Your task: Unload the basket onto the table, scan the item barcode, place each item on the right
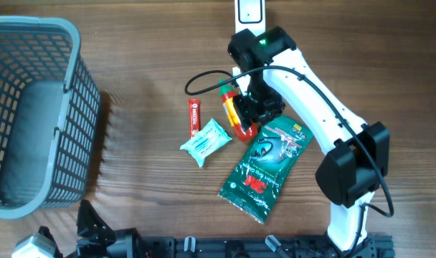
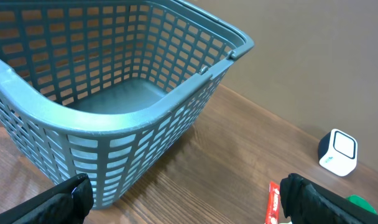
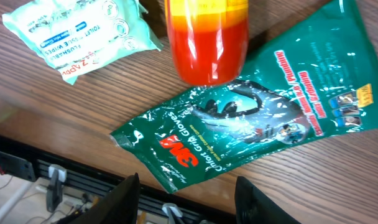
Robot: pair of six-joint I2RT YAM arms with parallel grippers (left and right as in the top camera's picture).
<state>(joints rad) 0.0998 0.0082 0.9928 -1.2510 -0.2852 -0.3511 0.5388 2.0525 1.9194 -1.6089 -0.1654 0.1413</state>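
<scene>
Overhead: one basket (image 1: 82,136), one bottle (image 1: 244,132), one scanner (image 1: 248,10).

Wooden table (image 1: 146,86): basket (image 1: 85,107), tube (image 1: 193,117), tissue pack (image 1: 205,142), glove packet (image 1: 264,168), bottle (image 1: 242,130), scanner (image 1: 248,10)

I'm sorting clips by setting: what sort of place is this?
Probably a mock shop checkout on a wooden table: a grey shopping basket, packaged goods like the green 3M gloves pack, and a small white device, likely the barcode scanner.
</scene>
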